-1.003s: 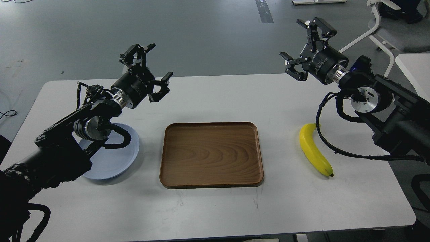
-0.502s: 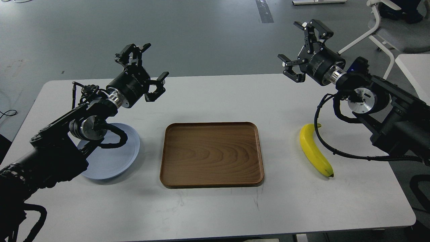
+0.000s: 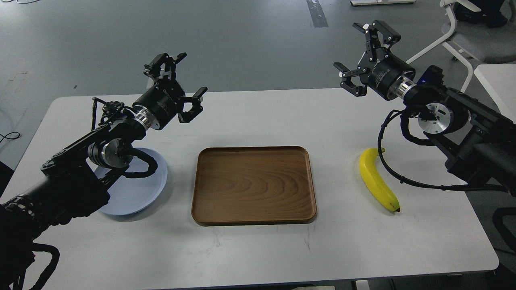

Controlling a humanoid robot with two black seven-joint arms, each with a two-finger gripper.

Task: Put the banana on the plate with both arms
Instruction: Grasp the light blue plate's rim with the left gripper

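The yellow banana (image 3: 378, 184) lies on the white table at the right, stem toward the back, dark tip toward the front. The pale blue plate (image 3: 139, 189) sits at the left, partly hidden under my left arm. My left gripper (image 3: 177, 82) is open and empty, held in the air above the table behind the plate. My right gripper (image 3: 365, 52) is open and empty, raised above the table's back right, well behind and above the banana. A cable of my right arm hangs next to the banana's stem.
A brown wooden tray (image 3: 254, 184) lies in the middle of the table, between plate and banana. A white chair (image 3: 467, 36) stands on the floor beyond the right arm. The table's front edge runs along the bottom of the view.
My left gripper has shifted slightly right and down from half a second ago, back to about where it was a second ago. My right gripper has barely moved. Banana, plate and tray have not moved.
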